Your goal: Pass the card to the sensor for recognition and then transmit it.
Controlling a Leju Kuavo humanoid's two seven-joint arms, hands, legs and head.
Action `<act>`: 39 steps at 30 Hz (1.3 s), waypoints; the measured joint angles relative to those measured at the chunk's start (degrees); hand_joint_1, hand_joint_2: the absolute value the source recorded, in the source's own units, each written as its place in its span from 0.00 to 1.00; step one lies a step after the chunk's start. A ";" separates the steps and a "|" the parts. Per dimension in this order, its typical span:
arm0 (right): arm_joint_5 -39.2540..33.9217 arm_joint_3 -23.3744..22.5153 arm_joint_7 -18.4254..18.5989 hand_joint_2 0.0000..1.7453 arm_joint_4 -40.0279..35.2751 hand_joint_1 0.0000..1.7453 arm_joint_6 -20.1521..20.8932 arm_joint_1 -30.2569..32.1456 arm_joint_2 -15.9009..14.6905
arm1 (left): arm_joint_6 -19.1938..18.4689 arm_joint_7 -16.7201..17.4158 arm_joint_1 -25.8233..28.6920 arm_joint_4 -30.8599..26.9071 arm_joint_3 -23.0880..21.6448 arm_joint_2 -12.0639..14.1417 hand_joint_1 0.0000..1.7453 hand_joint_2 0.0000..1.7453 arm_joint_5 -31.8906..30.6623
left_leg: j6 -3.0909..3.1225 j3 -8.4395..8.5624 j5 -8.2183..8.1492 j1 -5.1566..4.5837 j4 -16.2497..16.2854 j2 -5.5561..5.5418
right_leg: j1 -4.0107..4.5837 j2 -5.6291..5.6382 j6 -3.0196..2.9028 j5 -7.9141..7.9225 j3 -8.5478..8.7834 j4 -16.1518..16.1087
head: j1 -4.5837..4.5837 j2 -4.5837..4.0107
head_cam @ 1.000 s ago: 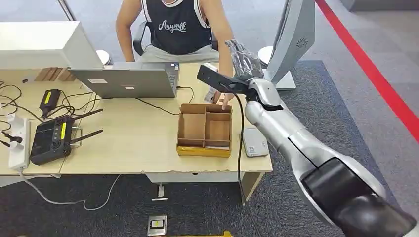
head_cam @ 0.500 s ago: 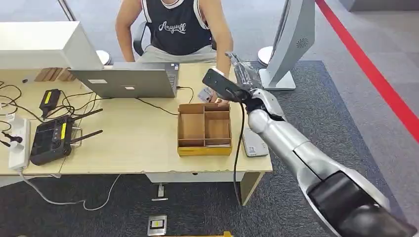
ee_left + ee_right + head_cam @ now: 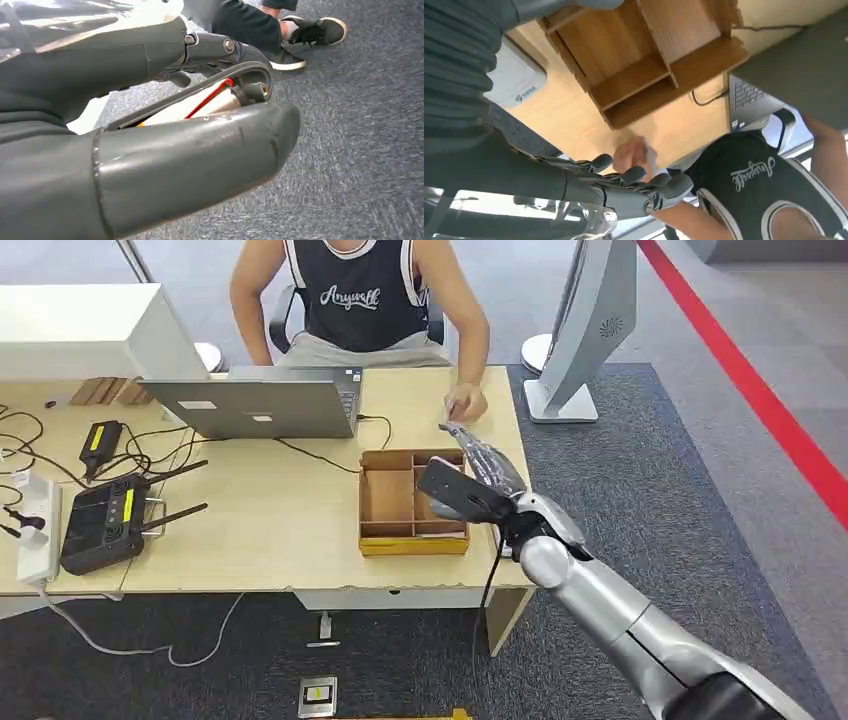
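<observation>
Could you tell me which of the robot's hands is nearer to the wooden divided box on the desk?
The right. The right hand hovers over the wooden divided box's right edge. The left hand hangs low over grey carpet, with no desk near it.

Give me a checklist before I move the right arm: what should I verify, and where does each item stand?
1. Right robot hand empty: ok, fingers straight, nothing in them.
2. Card received by the person: cannot tell; something pale blurs at the person's hand.
3. Clearance from the person's hand: not ok, the fingertips lie close beside it.
4. Sensor on the table beside the wooden box: ok.
5. Left robot hand state: open.
</observation>
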 joint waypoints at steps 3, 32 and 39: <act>-0.66 0.42 0.33 1.00 -2.99 0.00 2.32 2.18 -1.01 | 0.00 0.33 -0.04 0.00 0.37 0.00 0.00 0.00 -0.66 | 0.00 0.00 0.00 0.00 0.00 0.00 | 0.00 0.00 0.00 0.00 0.01 0.00 | 0.02 0.00; 27.59 7.12 5.57 1.00 -4.54 0.00 -4.10 7.21 0.61 | 0.00 0.87 -0.30 0.00 1.38 0.02 0.00 0.00 -1.88 | 0.00 -0.03 0.00 0.00 -0.01 -0.01 | 0.00 0.00 -0.03 -0.02 0.01 0.01 | 0.02 0.00; 29.25 6.14 5.31 1.00 0.92 0.00 -8.11 7.05 1.51 | 0.00 1.07 -0.29 0.00 1.35 0.02 0.00 0.00 -1.88 | 0.00 -0.03 0.00 0.00 -0.01 -0.01 | 0.00 0.00 -0.03 -0.02 0.01 0.01 | 0.02 0.00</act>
